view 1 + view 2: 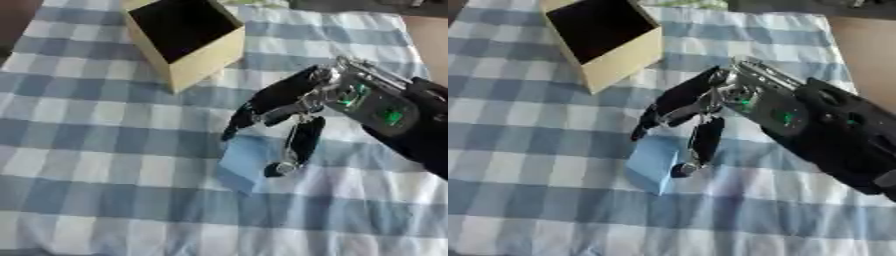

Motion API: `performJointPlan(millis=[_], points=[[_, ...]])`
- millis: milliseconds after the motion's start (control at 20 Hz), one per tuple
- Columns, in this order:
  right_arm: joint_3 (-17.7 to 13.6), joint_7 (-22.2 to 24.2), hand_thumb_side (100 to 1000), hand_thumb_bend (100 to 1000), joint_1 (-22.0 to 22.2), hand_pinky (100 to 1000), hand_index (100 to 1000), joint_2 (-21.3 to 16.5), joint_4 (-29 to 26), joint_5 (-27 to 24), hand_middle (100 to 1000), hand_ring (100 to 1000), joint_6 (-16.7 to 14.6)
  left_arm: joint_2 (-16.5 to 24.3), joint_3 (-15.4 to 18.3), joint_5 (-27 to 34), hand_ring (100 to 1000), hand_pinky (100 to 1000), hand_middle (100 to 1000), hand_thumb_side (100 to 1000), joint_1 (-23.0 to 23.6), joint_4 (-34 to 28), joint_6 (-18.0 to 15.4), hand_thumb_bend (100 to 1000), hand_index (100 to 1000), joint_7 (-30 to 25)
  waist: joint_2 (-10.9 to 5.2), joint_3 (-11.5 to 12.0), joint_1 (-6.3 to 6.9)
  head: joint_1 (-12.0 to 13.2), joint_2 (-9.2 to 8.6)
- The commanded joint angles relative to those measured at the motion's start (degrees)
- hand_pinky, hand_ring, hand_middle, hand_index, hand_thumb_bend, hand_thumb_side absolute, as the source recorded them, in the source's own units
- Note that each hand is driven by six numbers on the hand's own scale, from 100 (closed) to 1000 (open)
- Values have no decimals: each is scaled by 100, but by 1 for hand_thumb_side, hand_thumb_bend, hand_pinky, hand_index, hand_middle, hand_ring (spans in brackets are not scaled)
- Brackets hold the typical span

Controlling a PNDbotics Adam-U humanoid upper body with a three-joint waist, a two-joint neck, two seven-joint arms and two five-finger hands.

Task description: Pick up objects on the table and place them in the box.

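Blue-and-white checked cloth [105, 165] covers the tabletop nearly edge to edge, slightly wrinkled, evenly lit; bare tan surface [866, 47] shows past its right edge, a dark strip [798, 6] beyond the far edge.

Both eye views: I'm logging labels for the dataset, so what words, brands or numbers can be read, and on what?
None can be read.
Box: plain, no print.
Blue object: no marking visible.
Right hand: only green lights, no text.
Checked cloth: pattern only.
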Motion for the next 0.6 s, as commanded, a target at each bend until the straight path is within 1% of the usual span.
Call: performJointPlan(millis=[50, 250, 300, 350, 400, 450, 500, 550, 600], points=[[-37, 169, 408, 319, -74, 904, 1000, -102, -10, 69, 871, 945, -204, 26, 17, 18, 626, 583, 720, 756, -48, -80, 6, 320, 782, 1, -82, 15, 31, -9, -40], [-29, 169, 420, 313, -56, 898, 1000, -45, 36, 66, 855, 939, -204, 12, 9, 35, 625, 582, 721, 760, -53, -80, 19, 316, 782, -9, -57, 29, 28, -8, -36], [-47, 169, 442, 285, -62, 889, 964, -34, 32, 53, 819, 927, -187, 11, 9, 37, 625, 582, 721, 761, -53, -80, 24, 316, 782, -12, -54, 30, 29, -5, -32], [-80, 169, 447, 279, -72, 886, 952, -25, 11, 28, 806, 924, -151, 10, 9, 38, 625, 582, 721, 761, -51, -80, 28, 317, 782, -15, -52, 31, 30, 1, -32], [-122, 169, 472, 261, -85, 871, 904, -19, -21, -5, 754, 905, -99, 8, 10, 40, 625, 582, 721, 762, -50, -80, 31, 317, 782, -14, -52, 29, 32, 5, -34], [-175, 169, 480, 253, -101, 862, 883, -11, -57, -40, 724, 893, -20, 5, 12, 42, 625, 582, 721, 762, -51, -80, 34, 316, 781, -12, -53, 26, 32, 8, -35], [-226, 169, 484, 248, -117, 839, 821, -3, -91, -70, 654, 863, 71, 2, 11, 44, 625, 582, 721, 762, -52, -80, 38, 317, 781, -11, -54, 24, 33, 9, -38], [-289, 169, 482, 238, -132, 827, 786, 6, -120, -89, 619, 846, 178, -2, 7, 46, 625, 582, 720, 762, -55, -80, 41, 316, 781, -14, -57, 22, 35, 9, -44], [-346, 169, 487, 193, -139, 797, 715, 12, -145, -106, 549, 803, 284, -4, 5, 46, 625, 582, 720, 764, -56, -80, 46, 313, 781, -18, -60, 21, 39, 10, -46]])
